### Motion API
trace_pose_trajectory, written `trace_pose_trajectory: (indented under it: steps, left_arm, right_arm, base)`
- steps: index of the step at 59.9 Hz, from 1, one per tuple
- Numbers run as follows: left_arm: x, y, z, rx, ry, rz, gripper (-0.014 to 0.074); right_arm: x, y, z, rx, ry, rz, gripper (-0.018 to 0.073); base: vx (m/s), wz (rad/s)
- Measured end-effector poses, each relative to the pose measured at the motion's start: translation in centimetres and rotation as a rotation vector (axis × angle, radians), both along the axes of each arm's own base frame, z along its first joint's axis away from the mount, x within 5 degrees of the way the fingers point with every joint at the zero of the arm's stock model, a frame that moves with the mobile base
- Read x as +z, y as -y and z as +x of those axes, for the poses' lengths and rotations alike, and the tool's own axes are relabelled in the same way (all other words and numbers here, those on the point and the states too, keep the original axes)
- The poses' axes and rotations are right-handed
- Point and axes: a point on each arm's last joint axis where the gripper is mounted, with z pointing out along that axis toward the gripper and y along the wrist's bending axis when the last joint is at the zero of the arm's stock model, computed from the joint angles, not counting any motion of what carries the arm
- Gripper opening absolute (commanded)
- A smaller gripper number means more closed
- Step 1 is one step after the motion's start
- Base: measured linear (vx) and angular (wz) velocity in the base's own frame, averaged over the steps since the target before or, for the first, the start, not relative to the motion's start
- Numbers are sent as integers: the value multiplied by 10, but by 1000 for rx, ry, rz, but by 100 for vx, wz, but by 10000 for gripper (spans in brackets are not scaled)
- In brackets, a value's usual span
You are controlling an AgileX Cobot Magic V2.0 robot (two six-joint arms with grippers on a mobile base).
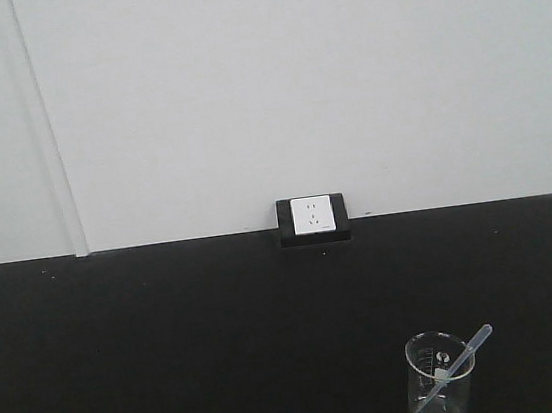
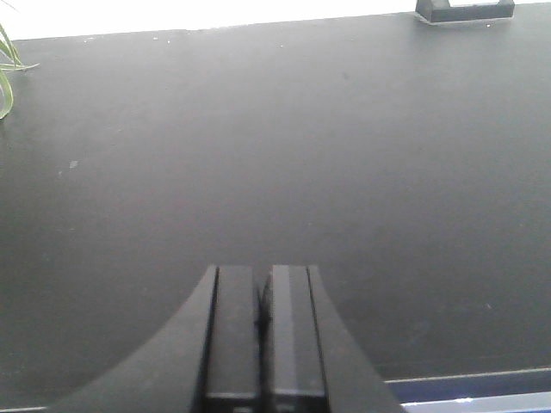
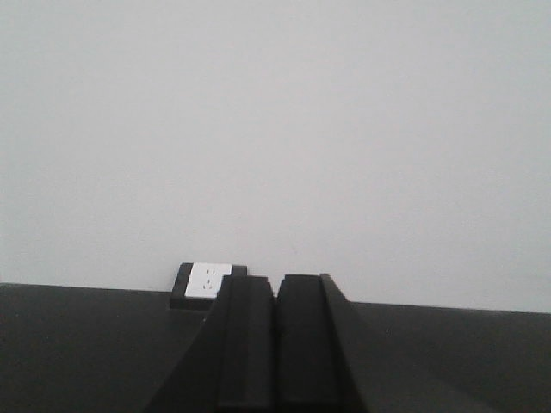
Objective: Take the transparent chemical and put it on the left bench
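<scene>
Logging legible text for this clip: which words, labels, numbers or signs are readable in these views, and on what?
No text is legible.
The beaker carries dark printed marks, too small and blurred to read.
The socket shows only plug slots, no lettering.
The dropper shows no marks.

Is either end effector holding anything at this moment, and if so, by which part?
Nothing is held. Both the left end effector and right end effector are shut and empty; the transparent chemical leans in the beaker.
</scene>
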Motion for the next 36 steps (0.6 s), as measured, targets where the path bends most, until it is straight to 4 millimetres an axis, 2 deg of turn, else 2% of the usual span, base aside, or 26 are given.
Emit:
trace_pose_trajectory:
  steps: [9, 19, 28, 36]
  left_arm:
    - [0, 0, 0, 0, 0, 0, -3]
    - [0, 0, 0, 0, 0, 0, -3]
    - [0, 0, 0, 0, 0, 0, -3]
    - [0, 0, 0, 0, 0, 0, -3]
  right_arm:
    - [23, -3, 33, -1, -15, -9, -4]
    - [23, -6, 65, -1, -63, -12, 29]
    - [13, -7, 84, 3, -121, 25, 133]
    - [4, -8, 95, 6, -173, 65, 298]
  base:
    - [0, 0]
    - [0, 0]
    - [0, 0]
    - [0, 0]
